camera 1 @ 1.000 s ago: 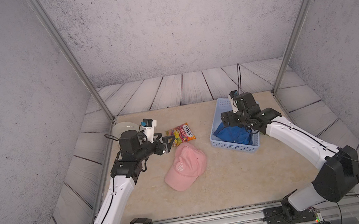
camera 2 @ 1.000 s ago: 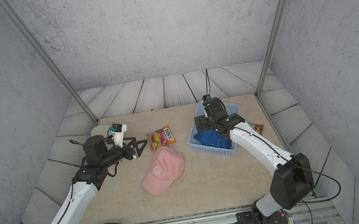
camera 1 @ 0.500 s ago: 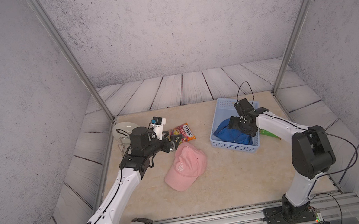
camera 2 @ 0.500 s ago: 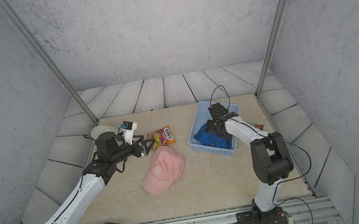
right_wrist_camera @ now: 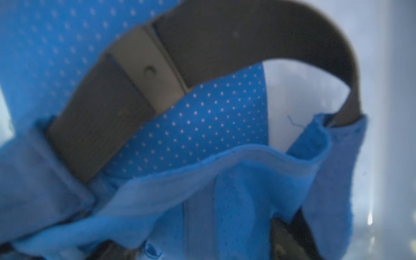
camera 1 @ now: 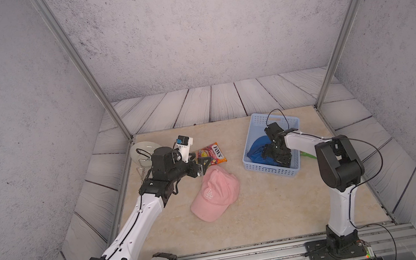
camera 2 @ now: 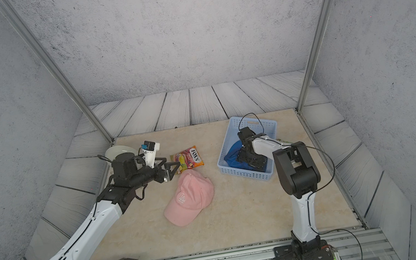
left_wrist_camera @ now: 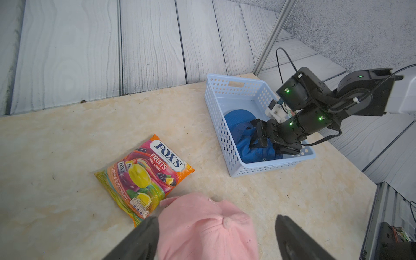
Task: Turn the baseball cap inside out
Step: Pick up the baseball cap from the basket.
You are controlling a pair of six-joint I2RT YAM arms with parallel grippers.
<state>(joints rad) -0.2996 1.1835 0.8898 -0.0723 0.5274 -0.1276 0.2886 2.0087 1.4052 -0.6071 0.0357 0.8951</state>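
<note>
Your table (camera 1: 270, 211) has its bare top toward the near edge and between the two arms; work there, since the far side is crowded. The blue basket (camera 1: 269, 169) stands at the far right with a blue cap (camera 1: 256, 148) crumpled inside it. The pink baseball cap (camera 1: 215, 191) lies crown up near the middle, brim toward the near edge, well apart from the basket. Its back rim sits against or just beside the candy bag (camera 1: 212, 154), I cannot tell which; a low grab there could catch the packet too.

Your left gripper (camera 1: 203, 164) hovers well above that back rim, jaws spread wide, holding nothing. Come down on the rim alone; pinch one layer; lift clear of the bag before you push the crown through. Your right gripper (left_wrist_camera: 271, 144) is down in the basket among the blue folds; whether it has pinched cloth I cannot tell.
</note>
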